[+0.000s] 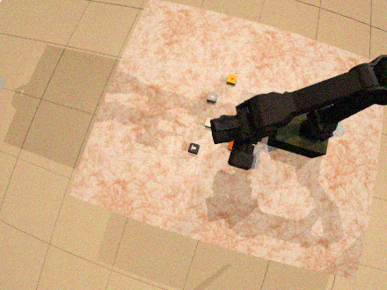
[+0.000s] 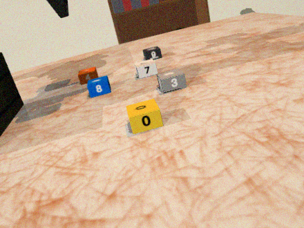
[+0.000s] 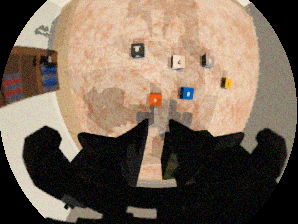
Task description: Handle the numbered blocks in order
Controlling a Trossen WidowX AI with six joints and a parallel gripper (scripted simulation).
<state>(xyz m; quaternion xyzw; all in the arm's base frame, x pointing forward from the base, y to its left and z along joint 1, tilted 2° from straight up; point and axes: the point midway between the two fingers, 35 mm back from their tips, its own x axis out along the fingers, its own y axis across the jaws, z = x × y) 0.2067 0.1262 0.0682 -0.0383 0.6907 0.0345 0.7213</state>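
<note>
Nearest in the exterior view, the yellow block [image 1: 231, 79] [image 2: 145, 117] [image 3: 226, 83] shows its 0 plainly on the table [image 1: 132, 176] [image 2: 173, 186] [image 3: 100, 35]. Beyond it stand the grey 3 block [image 1: 212, 97] [image 2: 173, 83] [image 3: 208, 60] and the blue 8 block [image 2: 99, 87] [image 3: 187, 93], the latter hidden from the top view by the arm [image 1: 308, 94]. The white 7 block [image 1: 208, 123] [image 2: 146, 70] [image 3: 177, 62] is partly covered there too. Farther back, the orange block [image 1: 230, 145] [image 2: 88, 75] [image 3: 155, 99] sits on the table behind the blue one's corner — its dim 4 faces the exterior view, and no long axis stands out. Farthest is the black 9 block [image 1: 193, 148] [image 2: 152, 53] [image 3: 137, 50]. Above the table, the hand [image 1: 241, 142] [image 2: 63, 16] [image 3: 158, 121], mostly cut off in the exterior view, is partly spread — pinching nothing.
</note>
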